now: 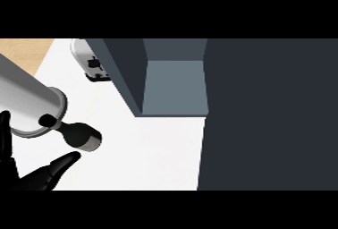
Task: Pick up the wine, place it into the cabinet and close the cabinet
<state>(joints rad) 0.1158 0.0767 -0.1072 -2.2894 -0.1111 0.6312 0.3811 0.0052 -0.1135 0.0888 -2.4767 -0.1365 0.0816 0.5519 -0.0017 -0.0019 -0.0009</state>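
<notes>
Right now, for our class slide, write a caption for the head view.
The left robot hand, open, beside the wine bottle on the counter, before the open cabinet.

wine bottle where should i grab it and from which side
Probably round its dark body, coming from the view's left. It seems to stand upright on the counter with free space around it, and the open left hand is on that side.
</notes>
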